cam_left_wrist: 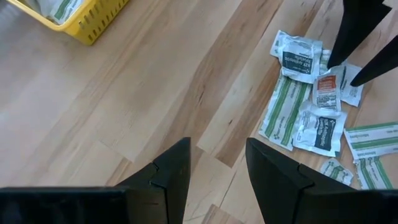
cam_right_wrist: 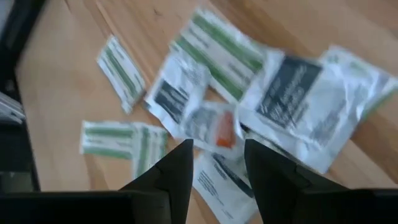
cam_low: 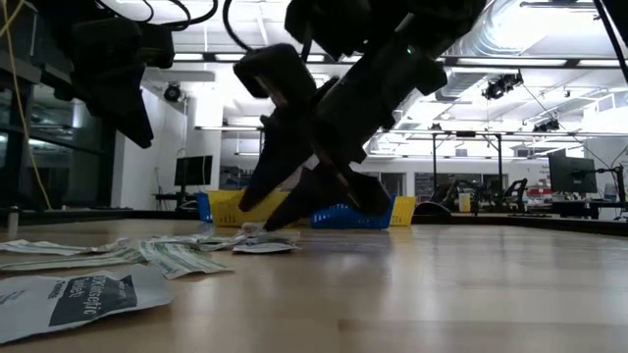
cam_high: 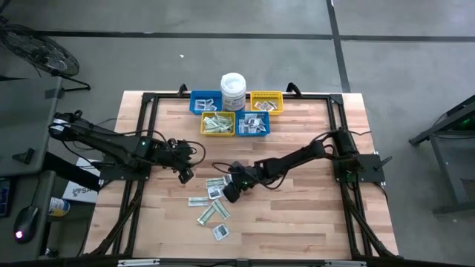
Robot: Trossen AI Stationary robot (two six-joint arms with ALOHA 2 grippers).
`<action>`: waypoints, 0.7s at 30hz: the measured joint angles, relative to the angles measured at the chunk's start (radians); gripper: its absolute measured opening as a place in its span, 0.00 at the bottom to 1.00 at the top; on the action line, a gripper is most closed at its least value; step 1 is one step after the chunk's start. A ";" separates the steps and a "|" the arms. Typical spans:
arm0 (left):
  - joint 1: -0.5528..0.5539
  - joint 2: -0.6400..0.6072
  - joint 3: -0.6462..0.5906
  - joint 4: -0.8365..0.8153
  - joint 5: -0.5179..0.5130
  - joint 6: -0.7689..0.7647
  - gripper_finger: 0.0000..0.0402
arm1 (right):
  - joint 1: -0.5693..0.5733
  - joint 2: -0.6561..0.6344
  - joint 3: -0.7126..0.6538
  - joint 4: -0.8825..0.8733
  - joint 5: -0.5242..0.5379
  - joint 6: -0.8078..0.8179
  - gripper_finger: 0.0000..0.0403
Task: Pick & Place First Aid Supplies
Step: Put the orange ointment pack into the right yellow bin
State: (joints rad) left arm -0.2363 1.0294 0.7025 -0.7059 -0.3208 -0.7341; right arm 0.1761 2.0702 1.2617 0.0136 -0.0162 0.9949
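The right hand (cam_high: 231, 194) is lowered over a loose heap of first aid packets (cam_high: 214, 202) on the wooden worktop (cam_high: 297, 215). In its own wrist view the two dark fingers (cam_right_wrist: 177, 171) are seen apart, with a small packet bearing an orange mark (cam_right_wrist: 219, 132) lying just ahead of the gap between them. No packet is seen clamped. In the low view the fingertips are brought down to the edge of the heap, at or just above the wood; contact cannot be told.

The packets are spread beneath and beside this hand: white squares with dark print and longer green-and-white strips, some overlapping. One white square (cam_low: 74, 299) lies apart from the rest, nearest the low camera.

The left hand (cam_high: 184, 175) is held above bare worktop, near the heap but clear of it, with its fingers (cam_left_wrist: 168, 177) apart and nothing between them.

Well beyond both hands, blue and yellow bins (cam_high: 234, 113) are grouped with a white lidded tub (cam_high: 233, 90); some packets are already seen inside the bins.
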 joint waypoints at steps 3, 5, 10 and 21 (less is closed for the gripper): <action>0.000 0.000 0.000 0.000 0.004 0.000 0.38 | 0.000 0.013 0.000 -0.010 -0.018 -0.003 0.34; 0.000 0.000 0.000 0.000 0.004 0.000 0.38 | 0.000 0.013 0.000 -0.011 -0.019 -0.001 0.34; 0.000 0.000 0.000 0.001 0.004 0.000 0.38 | 0.000 0.013 0.000 -0.004 -0.017 -0.001 0.34; 0.000 0.000 0.000 0.001 0.005 0.000 0.38 | -0.001 0.013 0.000 -0.001 -0.020 -0.001 0.18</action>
State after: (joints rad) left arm -0.2363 1.0297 0.7029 -0.7048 -0.3161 -0.7341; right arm 0.1749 2.0830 1.2617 0.0124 -0.0360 0.9939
